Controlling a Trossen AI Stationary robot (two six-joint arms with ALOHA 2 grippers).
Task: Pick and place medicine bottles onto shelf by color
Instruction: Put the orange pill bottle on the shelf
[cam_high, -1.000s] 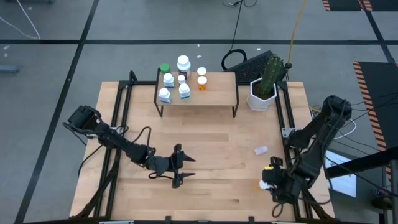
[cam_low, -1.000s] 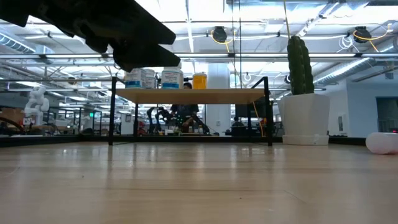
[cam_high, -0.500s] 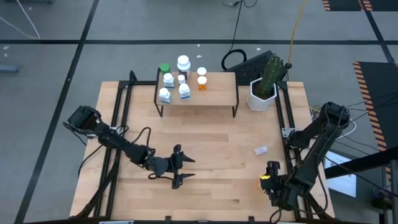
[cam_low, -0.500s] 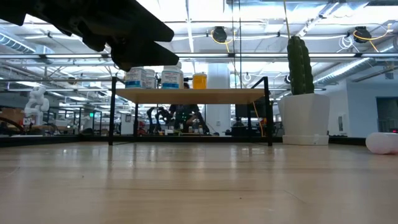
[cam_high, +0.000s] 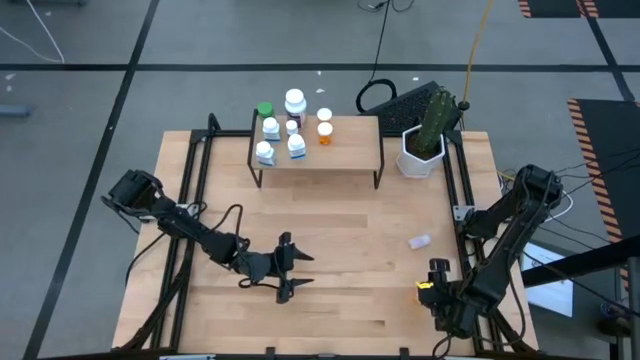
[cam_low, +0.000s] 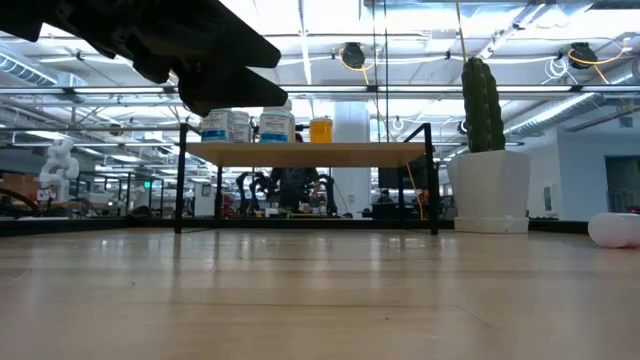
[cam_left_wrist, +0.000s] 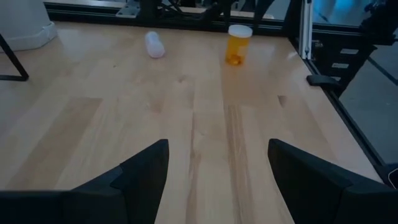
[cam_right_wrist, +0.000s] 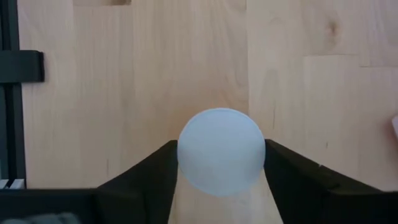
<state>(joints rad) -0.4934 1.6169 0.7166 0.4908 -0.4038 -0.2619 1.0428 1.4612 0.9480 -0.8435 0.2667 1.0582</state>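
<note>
Near the right front edge of the worktop (cam_high: 330, 240), the right end effector (cam_right_wrist: 219, 163) sits around an orange bottle (cam_left_wrist: 237, 43), with both fingers beside its white cap; I cannot tell if it grips yet. The left end effector (cam_high: 297, 271) waits spread wide near the middle. A pale bottle (cam_high: 419, 241) lies farther right. On the far shelf (cam_high: 350, 150), about seven bottles (cam_high: 294, 103) already stand. Two seem left.

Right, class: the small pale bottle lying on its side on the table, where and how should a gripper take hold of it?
Probably the middle of the pale bottle, coming straight down from above. It lies flat on the table, so only its round sides are free. Set the fingers across its short width, not end to end.
</note>
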